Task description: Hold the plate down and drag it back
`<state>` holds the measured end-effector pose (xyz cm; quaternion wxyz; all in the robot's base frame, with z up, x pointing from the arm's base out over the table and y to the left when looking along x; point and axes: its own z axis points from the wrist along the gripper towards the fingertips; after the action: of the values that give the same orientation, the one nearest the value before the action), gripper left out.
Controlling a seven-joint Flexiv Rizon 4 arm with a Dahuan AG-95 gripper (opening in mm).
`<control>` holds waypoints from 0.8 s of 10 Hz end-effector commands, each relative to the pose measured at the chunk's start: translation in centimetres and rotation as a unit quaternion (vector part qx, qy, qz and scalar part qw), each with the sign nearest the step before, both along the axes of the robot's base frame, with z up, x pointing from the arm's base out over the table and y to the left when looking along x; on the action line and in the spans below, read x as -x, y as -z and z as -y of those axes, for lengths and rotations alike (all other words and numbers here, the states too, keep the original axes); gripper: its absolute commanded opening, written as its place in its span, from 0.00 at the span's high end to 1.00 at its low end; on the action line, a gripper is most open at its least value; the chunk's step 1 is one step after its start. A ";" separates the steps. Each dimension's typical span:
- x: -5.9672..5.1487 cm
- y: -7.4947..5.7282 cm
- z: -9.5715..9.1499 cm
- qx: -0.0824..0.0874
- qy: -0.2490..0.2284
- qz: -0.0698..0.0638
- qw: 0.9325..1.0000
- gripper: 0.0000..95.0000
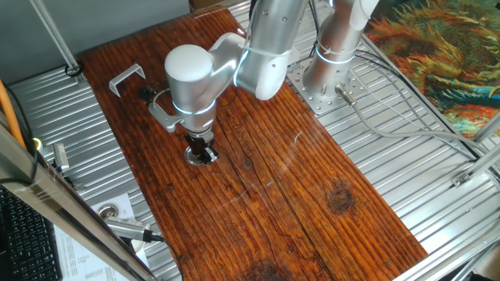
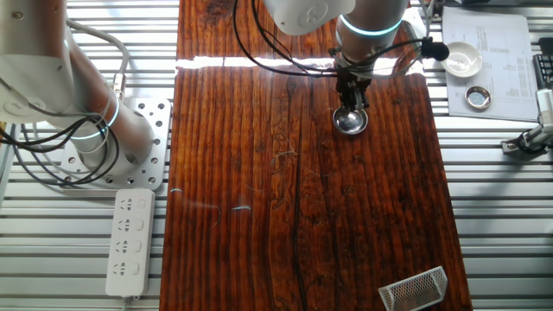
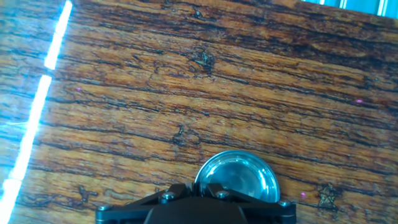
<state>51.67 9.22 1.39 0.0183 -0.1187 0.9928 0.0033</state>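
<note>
Your hand (image 1: 201,151) is down on the plate (image 1: 201,155), so the hold-down part of the job looks to be in place; whether the drag back has begun you cannot read from these views, and I would judge most of the pull to be ahead of you. In the other fixed view the fingers (image 2: 350,97) come straight down onto the plate (image 2: 351,121), which lies flat on the wooden desk (image 2: 294,199) close to one long edge and across from the arm's base. Whether the fingers are together or slightly apart I cannot tell: the hand view shows only the black underside of the hand (image 3: 205,200) over the near edge of the plate (image 3: 239,177), not the tips.

The plate itself is a small round metal disc, bright and mirror-like at the rim, with a shallow dished centre that reflects blue-grey. It sits level, with nothing touching it but your hand. The U-shaped metal bracket (image 1: 126,79) lies well apart, near a desk corner.
</note>
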 end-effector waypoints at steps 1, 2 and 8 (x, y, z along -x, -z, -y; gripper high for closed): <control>0.0 1.1 0.0 0.000 0.000 -0.001 1.000 1.00; 0.0 1.1 0.0 0.001 -0.006 -0.001 1.000 1.00; 0.0 1.1 0.0 0.000 -0.028 -0.011 1.000 1.00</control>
<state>51.70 9.22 1.34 0.0060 -0.1476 0.9890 0.0061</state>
